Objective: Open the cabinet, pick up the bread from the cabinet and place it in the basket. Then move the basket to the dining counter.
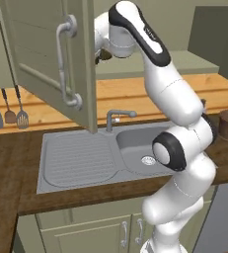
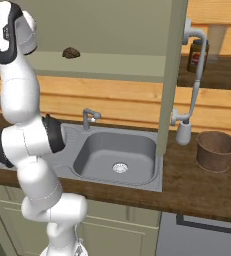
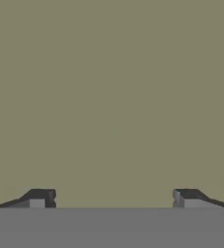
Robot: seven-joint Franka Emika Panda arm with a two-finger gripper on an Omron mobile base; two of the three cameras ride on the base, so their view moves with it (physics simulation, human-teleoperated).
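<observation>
The cabinet stands with its right door swung wide but its left only part open, so step 1 of the task is not yet done. The robot's arm reaches up into the open cabinet, and in the hand view the gripper faces a plain sage-green inner wall with its 2 finger tips spread well apart and nothing between them.

The bread, a small dark-brown lump, lies on the cabinet shelf just beside the hand, off to the gripper's right, and has not been picked up. It seems to be the same brown shape showing at the wrist in the left base view.

The basket sits far below and well to the right of the gripper, on the dark worktop past the sink, and looks empty. Opening the left door fully, grasping the bread, dropping it in the basket and carrying the basket to the dining counter are all left to do.
</observation>
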